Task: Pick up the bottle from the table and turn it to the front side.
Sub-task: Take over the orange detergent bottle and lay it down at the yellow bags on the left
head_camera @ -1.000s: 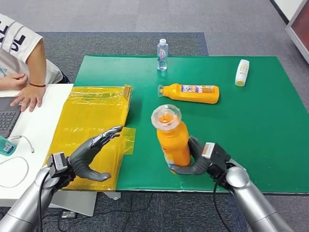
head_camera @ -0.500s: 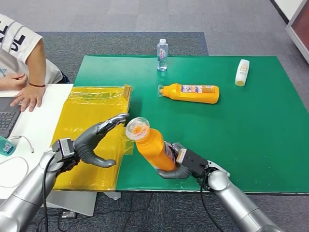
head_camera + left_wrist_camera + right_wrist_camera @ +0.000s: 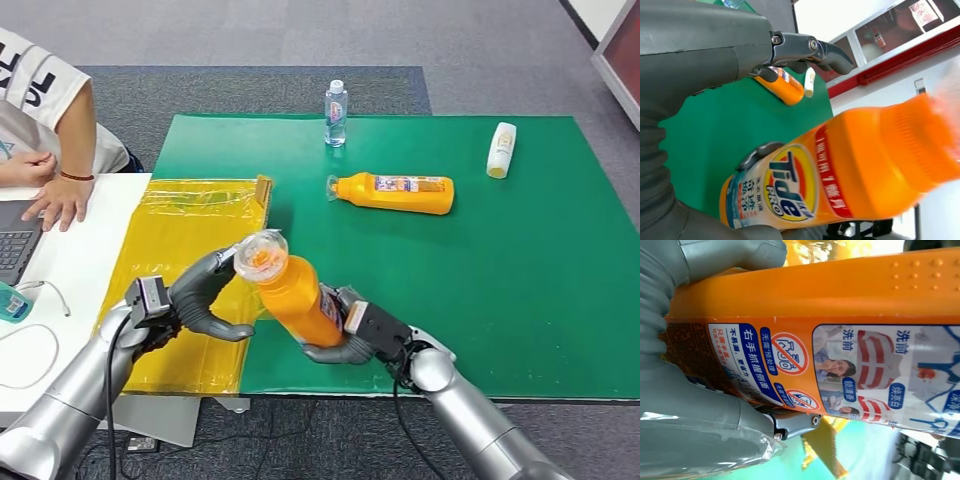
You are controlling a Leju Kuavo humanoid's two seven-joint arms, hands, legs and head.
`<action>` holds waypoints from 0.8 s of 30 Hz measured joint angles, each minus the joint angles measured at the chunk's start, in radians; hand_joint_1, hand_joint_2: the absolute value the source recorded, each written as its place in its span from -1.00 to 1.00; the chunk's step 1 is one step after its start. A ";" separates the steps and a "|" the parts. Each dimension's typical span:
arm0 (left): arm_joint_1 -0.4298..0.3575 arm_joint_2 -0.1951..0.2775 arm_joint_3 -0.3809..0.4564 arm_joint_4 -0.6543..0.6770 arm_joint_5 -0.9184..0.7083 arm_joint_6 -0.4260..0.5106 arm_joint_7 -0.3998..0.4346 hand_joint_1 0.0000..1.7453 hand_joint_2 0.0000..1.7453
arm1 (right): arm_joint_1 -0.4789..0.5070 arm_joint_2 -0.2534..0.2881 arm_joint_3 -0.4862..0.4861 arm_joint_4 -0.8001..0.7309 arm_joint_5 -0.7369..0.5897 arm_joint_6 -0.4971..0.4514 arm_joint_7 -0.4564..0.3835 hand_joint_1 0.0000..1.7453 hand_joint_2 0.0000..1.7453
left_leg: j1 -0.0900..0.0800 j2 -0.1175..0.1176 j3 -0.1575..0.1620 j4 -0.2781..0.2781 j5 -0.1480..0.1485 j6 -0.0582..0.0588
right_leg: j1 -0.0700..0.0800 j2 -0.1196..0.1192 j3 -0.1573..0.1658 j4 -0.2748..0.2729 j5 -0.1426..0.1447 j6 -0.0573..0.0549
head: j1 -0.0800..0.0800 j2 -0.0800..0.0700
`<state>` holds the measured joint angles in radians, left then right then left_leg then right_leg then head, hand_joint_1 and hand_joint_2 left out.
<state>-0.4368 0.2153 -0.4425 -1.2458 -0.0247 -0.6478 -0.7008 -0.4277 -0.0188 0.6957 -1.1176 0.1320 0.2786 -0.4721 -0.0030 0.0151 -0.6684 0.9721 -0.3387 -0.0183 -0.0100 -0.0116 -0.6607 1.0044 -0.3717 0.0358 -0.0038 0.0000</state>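
Right hand (grasping the bottle) has swung it left to the spread, empty left hand; handover looks imminent

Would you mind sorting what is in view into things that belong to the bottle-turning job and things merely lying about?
Belonging to the job:
- orange bottle, tilted and held off the table
- right hand, gripping its lower body
- left hand, open beside its cap

Lying about:
- second orange bottle, on its side
- water bottle, upright
- white bottle
- yellow taped cardboard
- laptop
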 joint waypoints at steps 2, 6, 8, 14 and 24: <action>0.000 -0.006 0.000 0.006 0.003 -0.004 0.000 -1.00 1.00 | 0.000 0.005 -0.001 -0.021 0.005 -0.007 0.007 1.00 1.00 | 0.000 0.000 0.000 0.000 0.000 0.000 | 0.000 0.000 0.000 0.000 0.000 0.000 | 0.000 0.000; 0.000 -0.013 0.000 0.015 0.010 -0.012 0.000 -1.00 1.00 | 0.000 0.011 -0.001 -0.063 0.029 -0.022 0.027 1.00 1.00 | 0.000 0.000 0.000 0.000 0.000 0.000 | 0.000 0.000 0.000 0.000 0.000 0.000 | 0.000 0.000; -0.002 -0.017 0.000 0.018 0.013 -0.014 0.000 -1.00 1.00 | -0.001 0.015 0.000 -0.077 0.047 -0.031 0.039 1.00 1.00 | 0.000 0.000 0.000 0.000 0.000 0.000 | 0.000 0.000 0.000 0.000 0.000 0.000 | 0.000 0.000; -0.003 -0.031 0.004 0.027 0.012 -0.010 0.000 -1.00 1.00 | 0.001 0.036 0.008 -0.075 0.158 -0.122 0.077 1.00 1.00 | 0.000 0.000 0.000 0.000 0.000 0.000 | 0.000 0.000 0.000 0.000 0.000 0.000 | 0.000 0.000; 0.000 -0.055 0.010 0.046 0.010 0.000 0.000 -1.00 1.00 | 0.019 0.084 0.026 -0.038 0.281 -0.223 0.112 1.00 1.00 | 0.000 0.000 -0.001 0.000 0.000 0.000 | 0.000 0.000 -0.001 0.000 0.000 0.000 | 0.000 0.000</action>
<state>-0.4368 0.1603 -0.4328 -1.2000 -0.0149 -0.6478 -0.7010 -0.4085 0.0650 0.7221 -1.1556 0.4133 0.0552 -0.3604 -0.0029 0.0151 -0.6692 0.9721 -0.3386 -0.0184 -0.0099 -0.0117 -0.6613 1.0045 -0.3718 0.0358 -0.0039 0.0000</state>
